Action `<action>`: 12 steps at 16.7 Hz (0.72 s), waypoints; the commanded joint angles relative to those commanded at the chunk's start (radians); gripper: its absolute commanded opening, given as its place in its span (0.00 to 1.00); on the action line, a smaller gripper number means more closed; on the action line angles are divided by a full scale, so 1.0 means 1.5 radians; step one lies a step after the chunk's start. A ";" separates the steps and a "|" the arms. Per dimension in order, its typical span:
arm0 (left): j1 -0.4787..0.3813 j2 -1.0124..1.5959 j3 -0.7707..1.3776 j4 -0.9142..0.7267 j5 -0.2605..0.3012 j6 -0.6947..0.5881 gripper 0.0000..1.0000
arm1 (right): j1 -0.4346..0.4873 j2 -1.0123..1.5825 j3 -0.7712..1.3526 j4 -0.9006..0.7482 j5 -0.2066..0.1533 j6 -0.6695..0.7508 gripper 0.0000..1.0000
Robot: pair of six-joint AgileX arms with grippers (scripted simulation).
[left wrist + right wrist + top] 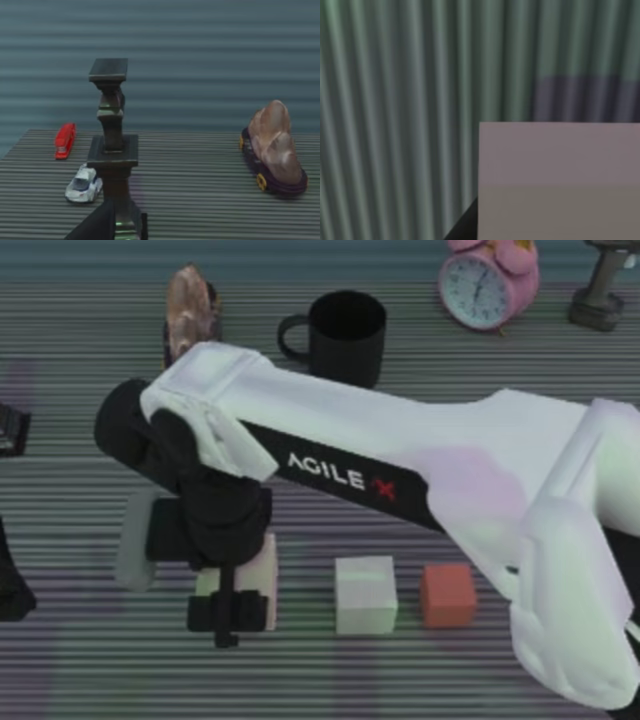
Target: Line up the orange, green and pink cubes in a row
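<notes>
The right arm (420,470), a white six-joint limb with black fittings, reaches from the top view's right edge across the striped table (80,370) to its left-centre. Its right gripper (228,612) sits directly over the pink cube (262,565), a large, plain, pale pinkish-cream block of which only one edge shows beside the black wrist. The right wrist view is filled in part by a flat face of this cube (560,180), very close to the camera. Whether the fingers are clamped on the cube or spread around it cannot be told from these views.

The green cube (365,594), a plain pale mint block of middle size, lies just to the right of the pink cube, apart from it. The orange cube (447,594), small and matte, lies just right of the green one, again with a gap. The three stand roughly on one line running left to right across the table; the row appears nearly or wholly formed.

The decisive relation is vertical: the pink cube lies straight beneath the right gripper, so the next move would likely be a release, if the cube is held, and a straight lift, without nudging the neighbouring green cube.

The left arm is parked at the table's left edge; its own gripper is only partly visible.
</notes>
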 joint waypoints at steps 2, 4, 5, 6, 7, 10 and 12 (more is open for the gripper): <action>0.000 0.000 0.000 0.000 0.000 0.000 1.00 | 0.001 -0.002 -0.041 0.040 0.000 0.000 0.00; 0.000 0.000 0.000 0.000 0.000 0.000 1.00 | 0.002 -0.003 -0.053 0.053 0.001 0.000 0.00; 0.000 0.000 0.000 0.000 0.000 0.000 1.00 | 0.002 -0.003 -0.053 0.053 0.001 0.000 0.00; 0.000 0.000 0.000 0.000 0.000 0.000 1.00 | 0.002 -0.003 -0.053 0.053 0.001 0.000 0.00; 0.000 0.000 0.000 0.000 0.000 0.000 1.00 | 0.002 -0.003 -0.053 0.053 0.001 0.000 0.00; 0.000 0.000 0.000 0.000 0.000 0.000 1.00 | 0.002 -0.003 -0.053 0.053 0.001 0.000 0.23; 0.000 0.000 0.000 0.000 0.000 0.000 1.00 | 0.002 -0.003 -0.053 0.053 0.001 0.000 0.38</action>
